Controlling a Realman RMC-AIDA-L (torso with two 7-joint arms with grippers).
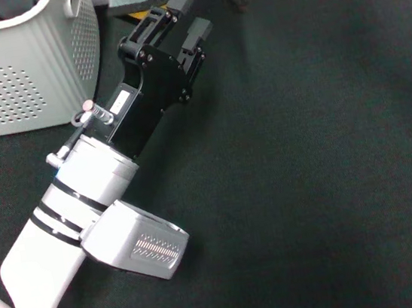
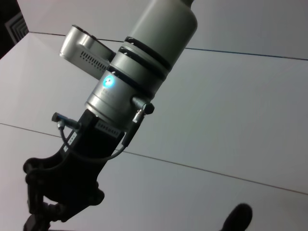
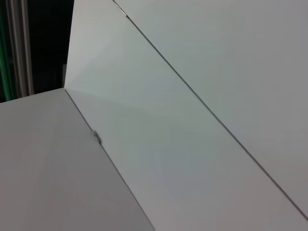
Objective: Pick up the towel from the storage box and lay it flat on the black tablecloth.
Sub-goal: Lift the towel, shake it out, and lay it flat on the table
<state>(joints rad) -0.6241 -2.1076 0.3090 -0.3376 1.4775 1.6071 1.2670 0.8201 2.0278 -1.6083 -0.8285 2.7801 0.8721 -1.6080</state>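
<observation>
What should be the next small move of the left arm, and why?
Probably a short reach forward and down toward the towel. The left gripper is open and empty above the black tablecloth, beside the storage box. A yellow patch shows just behind its fingers, not inside the box.

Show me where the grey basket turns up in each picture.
Head view: basket in the upper left corner, on the tablecloth, left of the left pincer.
Left wrist view: not in it.
Right wrist view: not in it.
Shared landmark: only the wrist views match, by white panels with dark seams.
</observation>
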